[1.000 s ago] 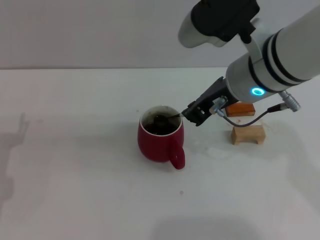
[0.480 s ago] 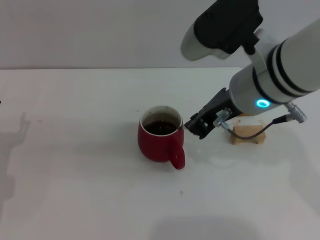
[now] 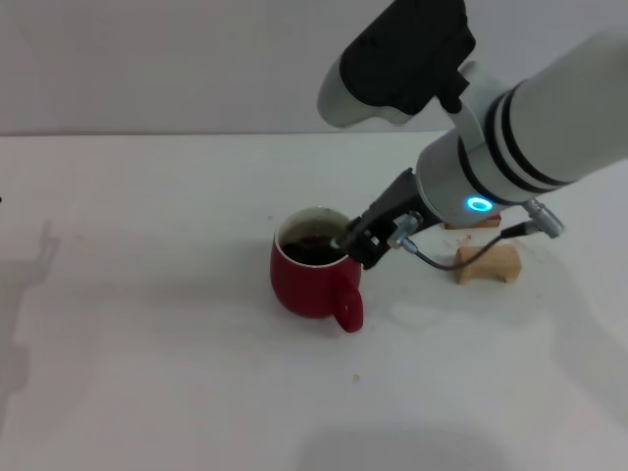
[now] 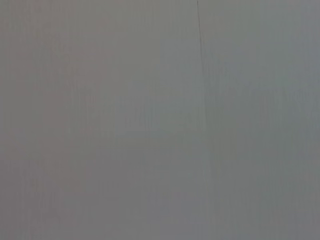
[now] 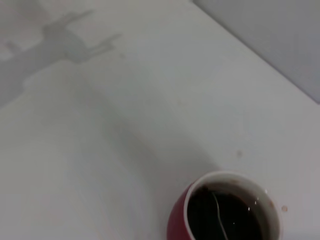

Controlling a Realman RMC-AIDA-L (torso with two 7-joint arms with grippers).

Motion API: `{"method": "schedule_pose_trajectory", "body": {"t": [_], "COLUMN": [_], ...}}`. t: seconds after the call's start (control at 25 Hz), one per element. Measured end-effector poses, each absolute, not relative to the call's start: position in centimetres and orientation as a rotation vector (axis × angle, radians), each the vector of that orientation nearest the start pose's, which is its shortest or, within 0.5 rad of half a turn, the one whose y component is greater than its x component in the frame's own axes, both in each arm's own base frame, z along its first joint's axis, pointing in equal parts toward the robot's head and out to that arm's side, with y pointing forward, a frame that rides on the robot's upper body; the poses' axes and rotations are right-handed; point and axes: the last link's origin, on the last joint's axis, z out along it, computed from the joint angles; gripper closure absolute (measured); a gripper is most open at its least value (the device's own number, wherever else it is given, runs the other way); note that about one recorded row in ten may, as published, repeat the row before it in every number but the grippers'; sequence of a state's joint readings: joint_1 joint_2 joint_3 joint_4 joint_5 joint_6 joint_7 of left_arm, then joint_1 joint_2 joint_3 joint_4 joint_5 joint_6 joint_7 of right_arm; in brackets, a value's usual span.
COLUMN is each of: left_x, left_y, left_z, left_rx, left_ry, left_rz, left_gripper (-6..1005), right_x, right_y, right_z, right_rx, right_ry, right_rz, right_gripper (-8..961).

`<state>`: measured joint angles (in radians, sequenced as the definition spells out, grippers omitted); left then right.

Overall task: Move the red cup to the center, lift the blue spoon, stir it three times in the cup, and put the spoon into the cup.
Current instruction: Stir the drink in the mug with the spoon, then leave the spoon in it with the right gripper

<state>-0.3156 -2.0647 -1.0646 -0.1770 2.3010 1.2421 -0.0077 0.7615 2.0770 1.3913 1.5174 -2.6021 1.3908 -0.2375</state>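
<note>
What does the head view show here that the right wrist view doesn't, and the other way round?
Only the head view shows the right gripper at the rim of the red cup, the cup's handle, and the tan wooden block behind the arm. Only the right wrist view looks straight down into the cup, where a thin spoon stem lies in the dark liquid. Both show the red cup with dark liquid on the white table.
</note>
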Motion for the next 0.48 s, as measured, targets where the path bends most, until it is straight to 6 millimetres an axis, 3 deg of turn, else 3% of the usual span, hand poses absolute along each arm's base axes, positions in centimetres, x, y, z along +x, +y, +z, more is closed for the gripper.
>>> {"method": "schedule_pose_trajectory", "body": {"t": [0.48], "left_x": [-37.2], "left_y": [29.6], "left_z": [2.7], "left_rx": [-1.349], "left_ry": [-0.501], "left_rz": [-0.56], "left_gripper": [172], "right_x": [7.0], "right_y": [36.5], "right_z": [-4.2], "right_rx": [-2.55], "right_ry": [0.572], "right_rz": [-0.363], "right_gripper": [829]}}
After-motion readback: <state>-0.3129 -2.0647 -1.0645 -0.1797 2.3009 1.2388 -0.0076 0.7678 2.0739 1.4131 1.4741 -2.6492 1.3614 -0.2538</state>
